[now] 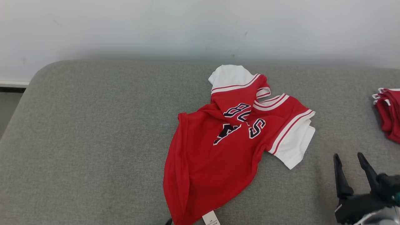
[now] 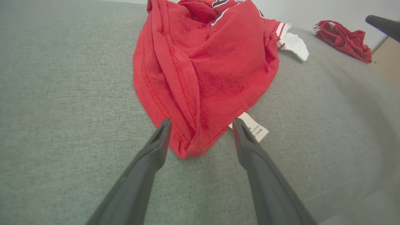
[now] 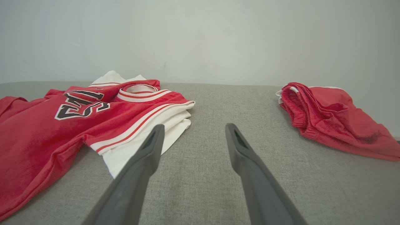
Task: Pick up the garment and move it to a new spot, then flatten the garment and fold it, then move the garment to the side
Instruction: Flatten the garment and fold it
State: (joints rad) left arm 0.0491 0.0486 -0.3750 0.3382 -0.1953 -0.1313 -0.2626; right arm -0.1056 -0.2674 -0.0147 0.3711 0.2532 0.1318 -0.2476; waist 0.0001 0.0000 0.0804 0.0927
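The garment (image 1: 218,150) is a red jersey with white sleeves and dark lettering. It lies crumpled on the grey upholstered surface (image 1: 93,140), its hem toward me. In the left wrist view my left gripper (image 2: 201,122) is open, low over the surface. Its two fingertips straddle the near hem corner of the garment (image 2: 206,68), beside a white label (image 2: 254,128), and nothing is gripped. My right gripper (image 1: 347,154) stands open at the lower right, just right of the near white sleeve (image 1: 295,147). In the right wrist view its fingers (image 3: 194,125) hold nothing, and the garment (image 3: 47,131) lies to their left.
A second red piece of clothing (image 1: 389,112) lies bunched at the right edge of the surface and also shows as a red heap (image 3: 331,122) in the right wrist view. A pale wall (image 1: 200,28) runs behind. The surface's rounded left corner (image 1: 37,75) drops off to the floor.
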